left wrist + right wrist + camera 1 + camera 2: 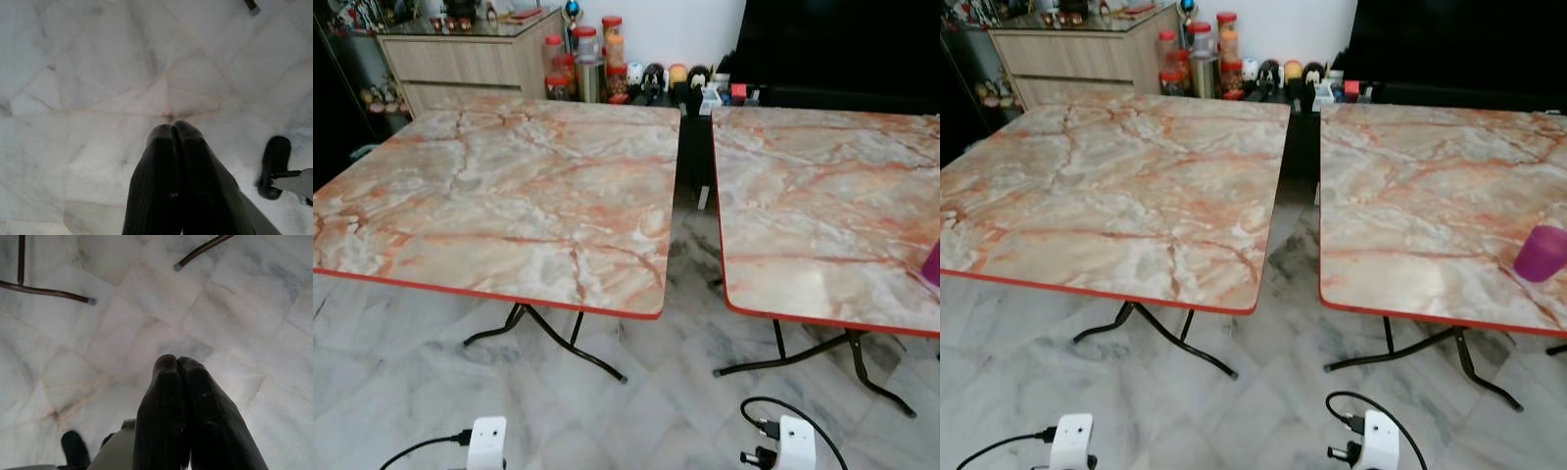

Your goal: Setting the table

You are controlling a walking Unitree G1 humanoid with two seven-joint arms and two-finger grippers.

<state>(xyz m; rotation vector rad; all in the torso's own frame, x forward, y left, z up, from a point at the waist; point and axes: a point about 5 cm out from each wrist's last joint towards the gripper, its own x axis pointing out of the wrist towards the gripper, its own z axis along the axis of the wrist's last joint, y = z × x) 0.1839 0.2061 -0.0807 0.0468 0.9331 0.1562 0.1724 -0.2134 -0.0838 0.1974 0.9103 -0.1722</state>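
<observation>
2 marble-top desks, left desk [509, 186] & right desk [1430, 206] w/ purple cup [1541, 253], on marble floor [656, 392]. Left gripper [174, 128] & right gripper [177, 361] jaws clenched, empty.

White wrist housings [486, 441] with black cables; ribbed black left tool [173, 128] fingers.

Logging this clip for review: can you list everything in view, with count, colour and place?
Tables: two, pink-orange marble tops with red edges, side by side on black folding legs.
Cup: one, purple, near the right table's front edge.
Jars: several, red-lidded, behind the left table.
Figurines: a row, mixed colours, behind the gap between the tables.
Cabinet: one, light wood, far left.
Floor: grey-white marble tiles.
Left gripper: black fingers shut, hanging over the floor.
Right gripper: black fingers shut, hanging over the floor.
</observation>
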